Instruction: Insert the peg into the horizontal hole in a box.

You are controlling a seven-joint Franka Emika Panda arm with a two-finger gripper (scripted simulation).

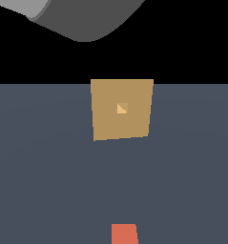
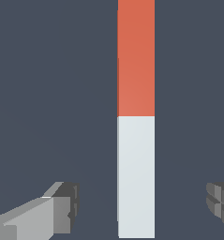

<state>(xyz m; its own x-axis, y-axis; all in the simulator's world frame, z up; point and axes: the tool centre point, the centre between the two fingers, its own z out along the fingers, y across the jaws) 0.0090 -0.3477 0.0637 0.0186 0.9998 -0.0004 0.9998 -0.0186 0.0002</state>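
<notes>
Orange at the lower edge of the exterior view: that is the peg (image 1: 123, 234), only its red end in frame, lying on the grey floor (image 1: 39, 167). Well beyond it stands the box (image 1: 121, 109), upright and tan, with the hole (image 1: 122, 108) a small lighter square at the centre of its face. Peg and hole sit roughly in line from this angle, well apart. A grey curved part of the arm (image 1: 82, 19) hangs at the top; the gripper itself is out of this shot.

Over to the wrist view. Fingers (image 2: 62, 208) stand wide apart, one on each side of the peg (image 2: 136, 117), touching nothing, and the gripper (image 2: 144, 206) holds nothing. The peg runs straight through the gap, white half between the fingers, red half beyond, a touch nearer one finger than the other.

Judging from this, the step is the grasp. Done well, it means centring over the white half, dropping straight down, and closing squarely on the flat sides so the peg does not twist. A grip on the white half leaves the red end free to lead into the hole.
</notes>
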